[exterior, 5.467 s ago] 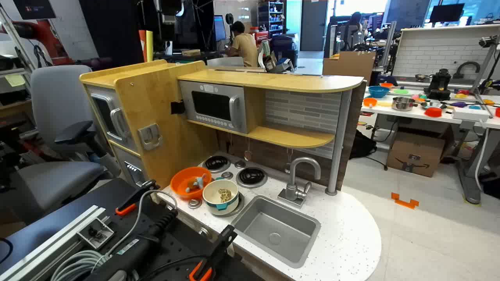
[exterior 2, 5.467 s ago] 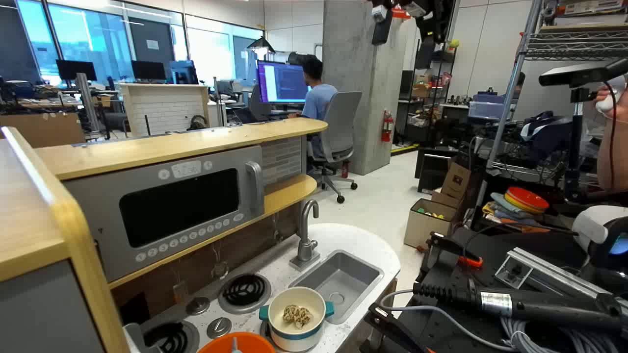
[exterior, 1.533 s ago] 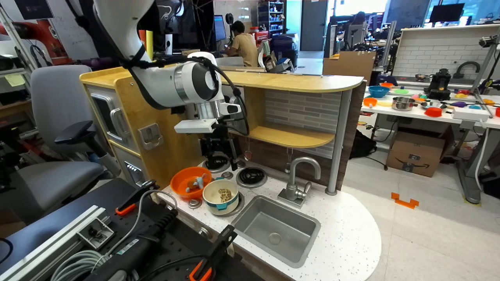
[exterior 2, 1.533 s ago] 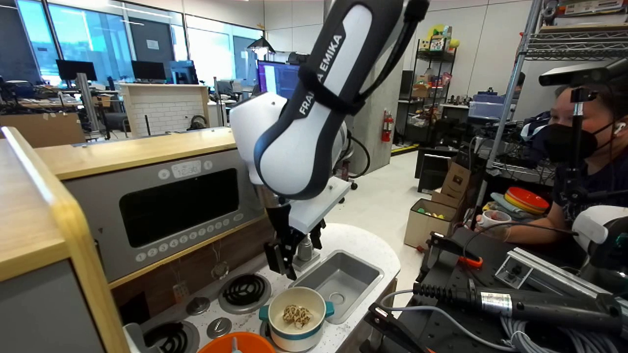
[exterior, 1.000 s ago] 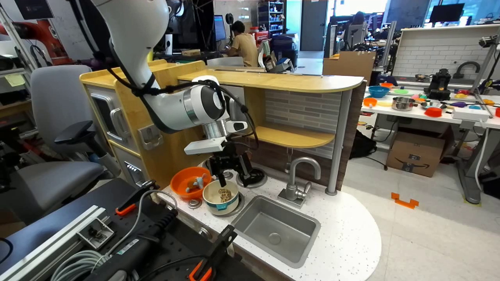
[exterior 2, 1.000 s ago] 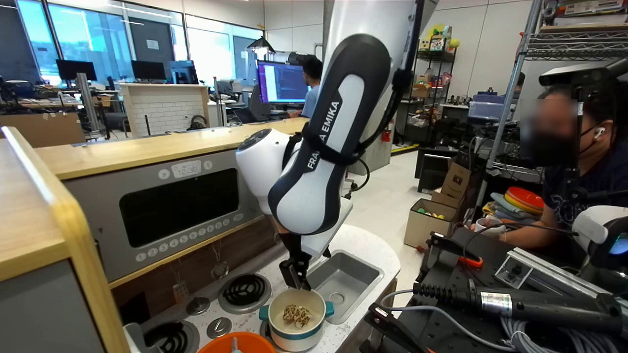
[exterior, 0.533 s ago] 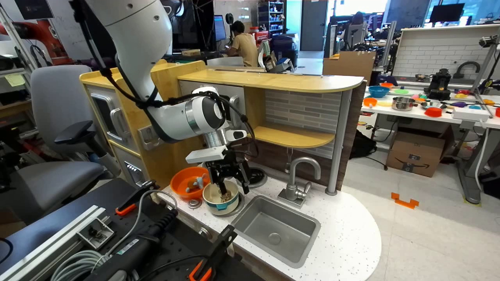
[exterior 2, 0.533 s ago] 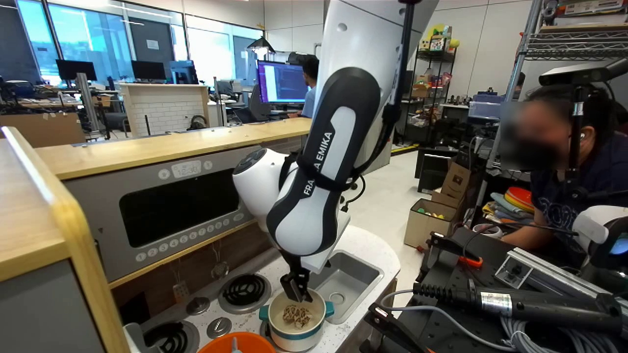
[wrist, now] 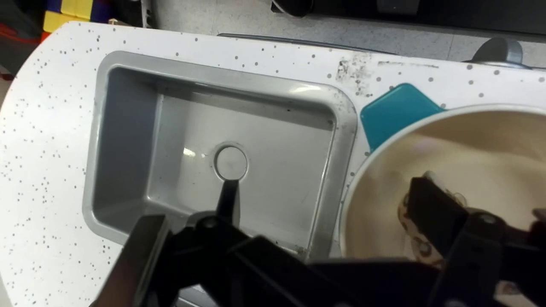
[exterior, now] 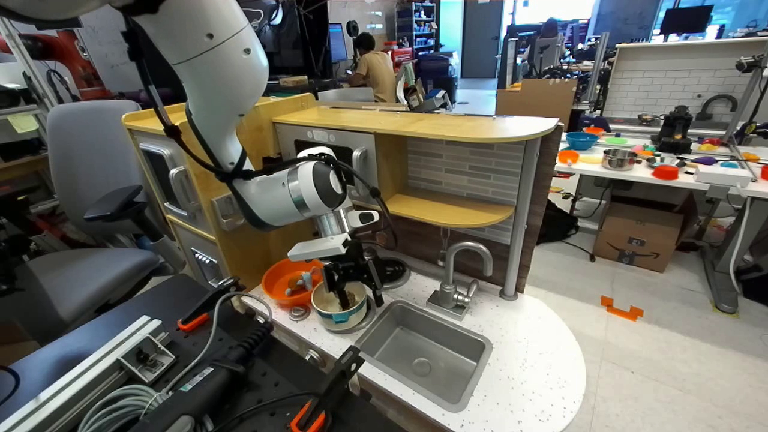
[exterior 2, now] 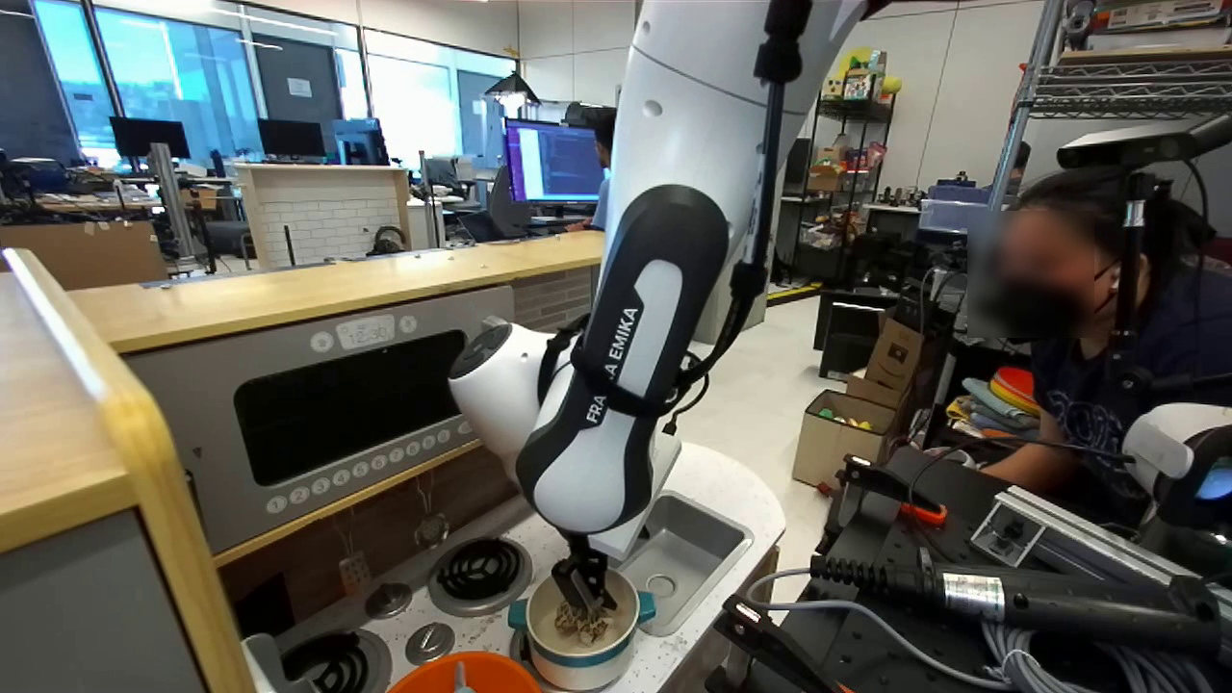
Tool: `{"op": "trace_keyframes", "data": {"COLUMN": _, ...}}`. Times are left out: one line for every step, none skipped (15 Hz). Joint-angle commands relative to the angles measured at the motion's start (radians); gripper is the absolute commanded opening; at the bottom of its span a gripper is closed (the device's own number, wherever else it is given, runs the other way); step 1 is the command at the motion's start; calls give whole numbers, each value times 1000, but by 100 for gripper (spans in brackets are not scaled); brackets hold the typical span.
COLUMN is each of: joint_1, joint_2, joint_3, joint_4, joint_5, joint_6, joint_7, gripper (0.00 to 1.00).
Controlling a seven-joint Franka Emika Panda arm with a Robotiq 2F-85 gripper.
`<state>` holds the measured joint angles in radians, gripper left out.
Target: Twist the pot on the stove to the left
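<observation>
Teal-handled pot [exterior 2: 582, 676] sits on the toy stove [exterior 2: 481, 629], its side between wide-apart jaws, one finger [wrist: 435, 217] inside, one outside, likely to pinch and turn it.

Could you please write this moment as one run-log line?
gripper: open, one finger inside pot, one outside | pot: on stove, spotted toy inside | grasp: not yet made

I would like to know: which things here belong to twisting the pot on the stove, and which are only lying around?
For the job:
teal-handled cream pot
stove beneath it
open jaws

Only lying around:
orange bowl
spotted object inside the pot
coiled grey cable
</observation>
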<state>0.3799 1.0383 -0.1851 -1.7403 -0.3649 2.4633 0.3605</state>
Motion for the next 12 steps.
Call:
{"op": "trace_keyframes", "data": {"joint_1": 24, "joint_2": 54, "joint_3": -17, "joint_4": 78, "joint_5": -12, "joint_6": -65, "joint_7": 10, "gripper": 74}}
{"op": "trace_keyframes", "data": {"joint_1": 25, "joint_2": 62, "joint_3": -17, "joint_4": 88, "joint_5": -12, "joint_6": -76, "joint_7": 10, "gripper": 65}}
{"op": "trace_keyframes", "data": {"joint_1": 26, "joint_2": 68, "joint_3": -17, "joint_4": 96, "joint_5": -15, "joint_6": -86, "joint_7": 10, "gripper": 58}}
{"op": "trace_keyframes", "data": {"joint_1": 27, "joint_2": 75, "joint_3": -16, "joint_4": 104, "joint_5": -17, "joint_6": -95, "joint_7": 10, "gripper": 49}}
{"op": "trace_keyframes", "data": {"joint_1": 28, "joint_2": 80, "joint_3": -15, "joint_4": 110, "joint_5": -18, "joint_6": -102, "joint_7": 10, "gripper": 42}}
{"op": "trace_keyframes", "data": {"joint_1": 30, "joint_2": 85, "joint_3": -16, "joint_4": 116, "joint_5": -19, "joint_6": -108, "joint_7": 10, "gripper": 35}}
{"op": "trace_keyframes", "data": {"joint_1": 31, "joint_2": 89, "joint_3": -14, "joint_4": 121, "joint_5": -20, "joint_6": -118, "joint_7": 8, "gripper": 27}}
{"op": "trace_keyframes", "data": {"joint_1": 34, "joint_2": 91, "joint_3": -15, "joint_4": 123, "joint_5": -23, "joint_6": -118, "joint_7": 10, "gripper": 20}}
{"op": "trace_keyframes", "data": {"joint_1": 35, "joint_2": 89, "joint_3": -14, "joint_4": 121, "joint_5": -24, "joint_6": -116, "joint_7": 9, "gripper": 11}}
{"op": "trace_keyframes", "data": {"joint_1": 36, "joint_2": 84, "joint_3": -13, "joint_4": 116, "joint_5": -25, "joint_6": -107, "joint_7": 8, "gripper": 5}}
{"op": "trace_keyframes", "data": {"joint_1": 33, "joint_2": 69, "joint_3": -9, "joint_4": 106, "joint_5": -24, "joint_6": -98, "joint_7": 2, "gripper": 1}}
{"op": "trace_keyframes", "data": {"joint_1": 30, "joint_2": 55, "joint_3": -4, "joint_4": 99, "joint_5": -22, "joint_6": -91, "joint_7": -7, "gripper": 1}}
